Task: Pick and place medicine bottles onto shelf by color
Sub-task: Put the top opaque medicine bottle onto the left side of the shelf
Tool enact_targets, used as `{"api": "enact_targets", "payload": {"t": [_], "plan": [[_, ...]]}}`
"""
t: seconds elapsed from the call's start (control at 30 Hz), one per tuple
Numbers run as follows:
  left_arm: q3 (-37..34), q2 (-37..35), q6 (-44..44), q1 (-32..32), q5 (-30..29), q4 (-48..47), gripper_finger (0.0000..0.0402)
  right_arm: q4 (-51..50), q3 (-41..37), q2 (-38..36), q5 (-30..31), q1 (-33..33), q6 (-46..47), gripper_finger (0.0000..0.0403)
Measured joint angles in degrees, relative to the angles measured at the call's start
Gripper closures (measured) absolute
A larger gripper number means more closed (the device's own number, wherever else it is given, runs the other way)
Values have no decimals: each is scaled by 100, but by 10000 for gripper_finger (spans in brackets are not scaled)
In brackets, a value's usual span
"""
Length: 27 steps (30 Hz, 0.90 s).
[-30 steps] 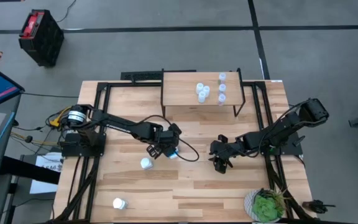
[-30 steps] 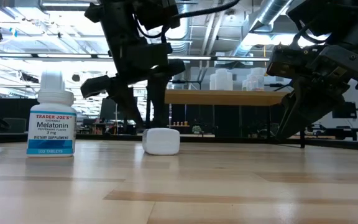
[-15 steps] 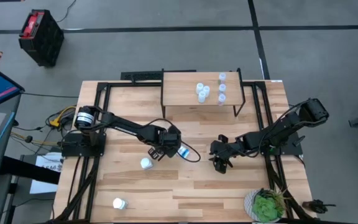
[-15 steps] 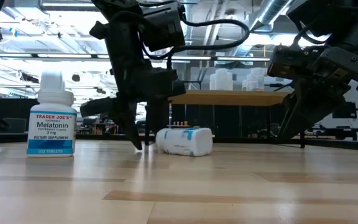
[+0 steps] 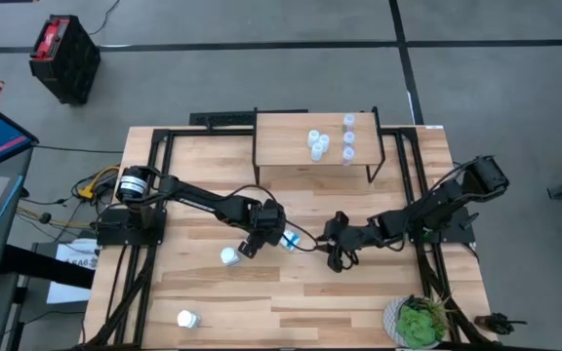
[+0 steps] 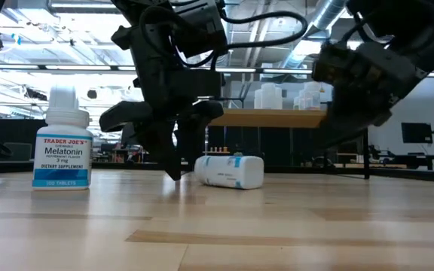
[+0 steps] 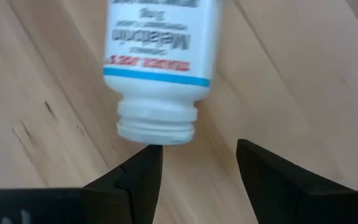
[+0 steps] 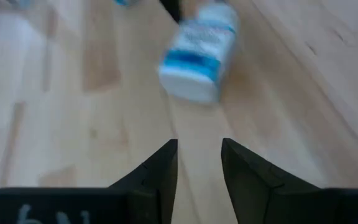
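Note:
A white medicine bottle with a blue-striped label (image 5: 288,237) (image 6: 230,171) lies on its side on the table between my two grippers. My left gripper (image 7: 197,165) (image 5: 260,242) points steeply down, open, just short of the bottle's neck end (image 7: 157,127). My right gripper (image 8: 199,158) (image 5: 332,249) is open a narrow gap, slanted down toward the bottle (image 8: 199,53) and well short of it. Two more white bottles (image 5: 229,256) (image 5: 186,318) stand upright on the table. The shelf (image 5: 281,161) at the far side carries several bottles (image 5: 318,143). My left gripper has one fingertip (image 7: 143,163) right at the rim of the lying bottle's neck (image 7: 157,138). Whether it touches the rim, I cannot tell. Nothing is between the fingers.
A green potted plant (image 5: 418,322) sits at the table's near right corner. The shelf's black legs (image 5: 369,174) stand behind the grippers. Bare wood stretches along the near edge between the upright bottle and the plant.
The bottle at my left gripper has turned about on the table and shifted toward the table's right; it now lies side-on to the low view. My left gripper has sunk a little and rolled its wrist. My right gripper has tipped and swung toward the bottle.

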Motion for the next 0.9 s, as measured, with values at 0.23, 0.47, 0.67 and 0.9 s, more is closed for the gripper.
{"api": "enact_targets", "payload": {"t": [0.23,0.47,0.67,0.9], "plan": [[0,0,-502,3,36,4,207,232,654,945,54,-6,-340,278],[0,0,-923,3,143,-37,207,-780,1769,1614,371,0,-897,291],[0,0,-1077,7,139,-104,207,-1579,2301,1626,893,87,-778,300],[0,-2,-1147,3,137,-83,207,-1615,2417,1655,1135,64,-733,302]]}}
